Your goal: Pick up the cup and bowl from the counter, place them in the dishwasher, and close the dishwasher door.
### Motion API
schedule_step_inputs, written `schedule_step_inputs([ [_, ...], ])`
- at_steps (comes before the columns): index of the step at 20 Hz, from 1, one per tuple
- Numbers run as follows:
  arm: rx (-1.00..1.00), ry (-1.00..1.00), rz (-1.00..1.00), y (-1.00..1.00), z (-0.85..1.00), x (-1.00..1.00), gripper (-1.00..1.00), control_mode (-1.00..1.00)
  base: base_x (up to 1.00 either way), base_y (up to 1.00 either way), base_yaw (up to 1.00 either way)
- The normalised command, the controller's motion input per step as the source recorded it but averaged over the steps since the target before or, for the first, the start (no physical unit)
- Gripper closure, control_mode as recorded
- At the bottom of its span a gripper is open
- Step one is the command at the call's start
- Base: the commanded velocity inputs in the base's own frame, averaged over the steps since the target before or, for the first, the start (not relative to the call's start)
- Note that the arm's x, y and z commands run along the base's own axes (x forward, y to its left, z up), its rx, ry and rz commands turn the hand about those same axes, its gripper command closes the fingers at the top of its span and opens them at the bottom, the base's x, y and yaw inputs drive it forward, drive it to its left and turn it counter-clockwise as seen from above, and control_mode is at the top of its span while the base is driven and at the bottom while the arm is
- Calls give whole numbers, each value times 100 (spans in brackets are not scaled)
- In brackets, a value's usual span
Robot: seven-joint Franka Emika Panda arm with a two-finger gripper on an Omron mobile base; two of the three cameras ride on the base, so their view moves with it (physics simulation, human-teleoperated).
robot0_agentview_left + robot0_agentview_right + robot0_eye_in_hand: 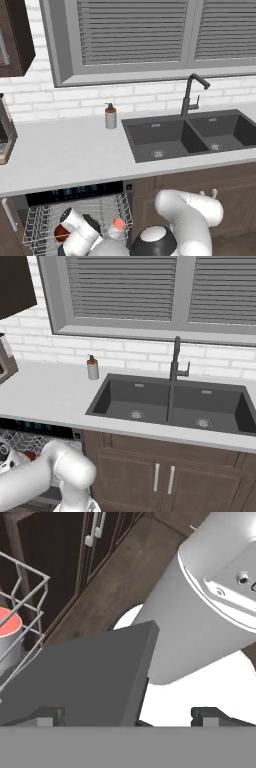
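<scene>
Gripper [127,714] agape over dishwasher door [85,672] edge — cup [7,637] racked.

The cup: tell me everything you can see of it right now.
The cup is a small short cylinder with a pale grey-white wall and a red top. It stands upright inside the white wire rack of the dishwasher, at the rack's right side, clear of the counter. In the hand view it sits behind the rack wires at the left edge, beside the lowered dark grey dishwasher door. The gripper is open and apart from it.
</scene>
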Motion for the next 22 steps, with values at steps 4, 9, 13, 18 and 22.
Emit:
schedule_step_inputs([
  [4, -23, 0, -12, 1, -34, 2, -100, -100, 0, 0, 0],
  [9, -21, -4, -4, 0, -29, 0, -100, -100, 0, 0, 0],
  [13, -6, -17, 1, 0, -19, 0, -100, -100, 0, 0, 0],
  [18, 0, -20, 7, 0, -15, 0, -100, -100, 0, 0, 0],
  [22, 4, -16, 12, 0, -15, 2, -100, -100, 0, 0, 0],
])
